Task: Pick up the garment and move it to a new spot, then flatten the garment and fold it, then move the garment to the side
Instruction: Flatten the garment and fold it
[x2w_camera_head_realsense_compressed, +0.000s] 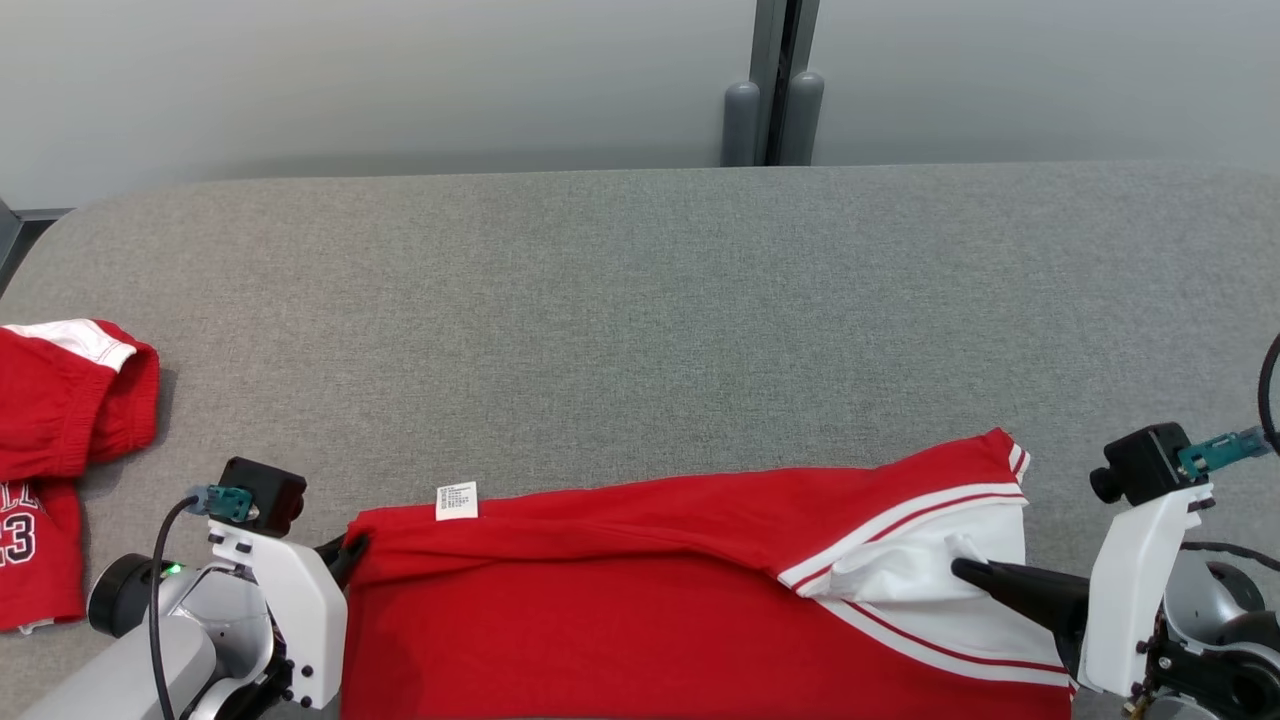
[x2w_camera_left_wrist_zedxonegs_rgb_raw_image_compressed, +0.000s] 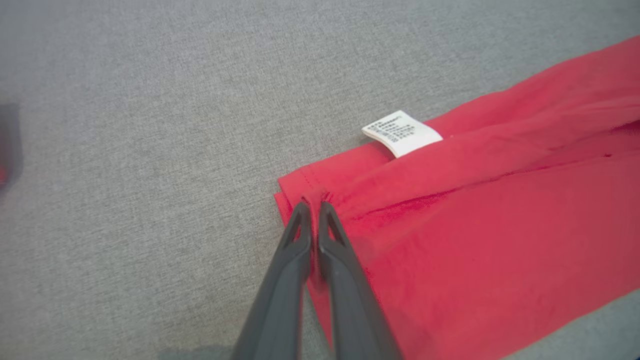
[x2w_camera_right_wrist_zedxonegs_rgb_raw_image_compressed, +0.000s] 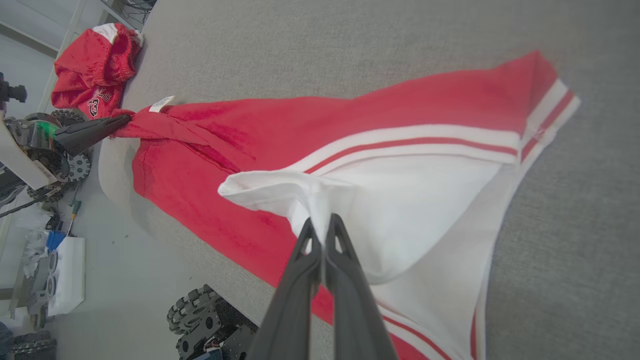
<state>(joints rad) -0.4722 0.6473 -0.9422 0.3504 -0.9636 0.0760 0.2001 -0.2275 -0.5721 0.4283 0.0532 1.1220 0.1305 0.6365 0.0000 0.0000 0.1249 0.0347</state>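
Left gripper is pinching garment at red corner, label just beyond its tips; right gripper is clamping white fold.

Left gripper: fingers pinched together, pointing inward, wrist low.
Right gripper: fingers clamped together, pointing inward, wrist low.

Garment cut off at frame bottom; label print just beyond left gripper too small to read; dark blur far to its left
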